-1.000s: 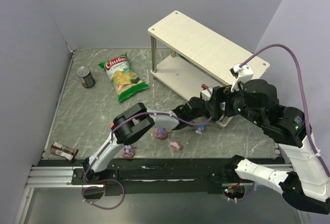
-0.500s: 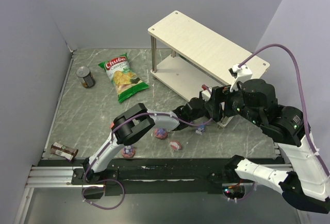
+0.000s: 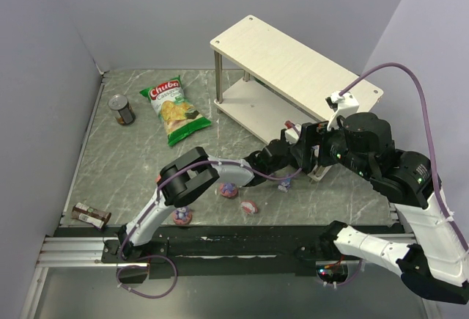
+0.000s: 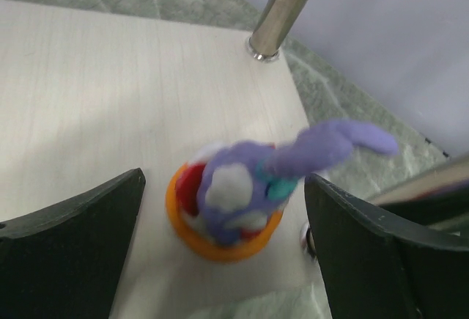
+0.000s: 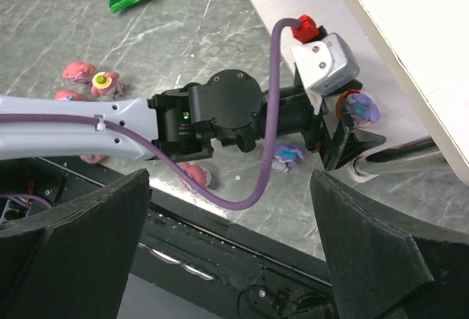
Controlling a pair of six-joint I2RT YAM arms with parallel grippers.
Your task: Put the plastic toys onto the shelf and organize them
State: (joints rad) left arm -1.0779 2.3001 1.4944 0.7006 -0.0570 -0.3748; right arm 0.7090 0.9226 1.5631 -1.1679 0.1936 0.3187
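A purple bunny-eared toy with an orange base stands on the shelf's lower board, near its corner. My left gripper is open around it, with a gap on both sides. In the right wrist view the same toy sits at the left gripper. My right gripper is open and empty above the left arm. In the top view both grippers, left and right, crowd the shelf's near corner. Loose toys lie on the table: purple ones and pink ones.
A green chip bag and a dark can lie at the back left. A small brown bottle lies at the front left. A metal shelf post stands just behind the toy. Walls close both sides.
My right gripper has stayed still at the shelf's near corner. The left arm and the loose toys have barely moved.
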